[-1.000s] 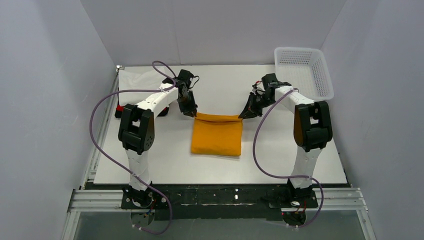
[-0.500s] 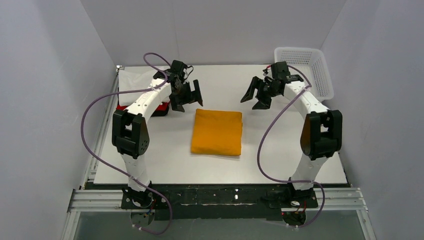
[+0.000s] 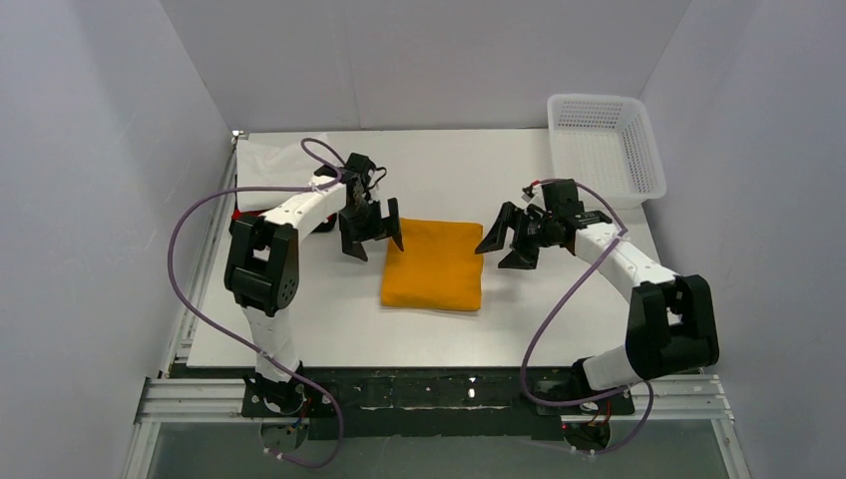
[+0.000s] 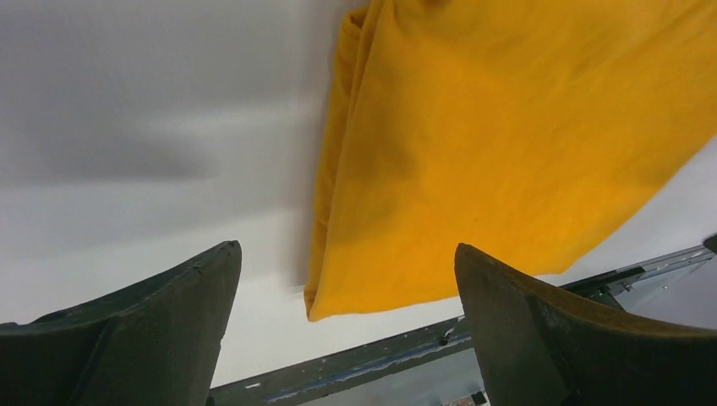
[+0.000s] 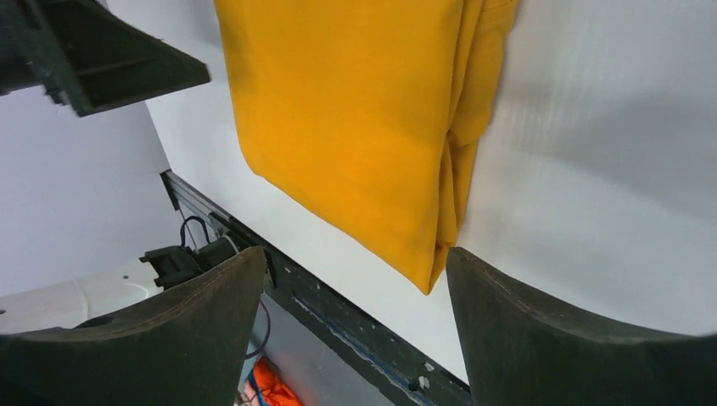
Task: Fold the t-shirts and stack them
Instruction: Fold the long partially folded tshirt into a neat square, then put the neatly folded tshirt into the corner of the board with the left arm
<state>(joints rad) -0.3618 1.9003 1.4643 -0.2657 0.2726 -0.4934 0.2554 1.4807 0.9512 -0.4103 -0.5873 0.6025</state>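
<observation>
Mustard-orange t-shirt lies folded on white table.

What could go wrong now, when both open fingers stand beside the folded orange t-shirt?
1. The orange t-shirt shows loose layered edges toward both the left fingers and the right fingers. If they close on the top layers alone, the fold might pull open.
2. Both pairs stand near its far corners. If they lift from there, the near half may sag and unfold.
</observation>
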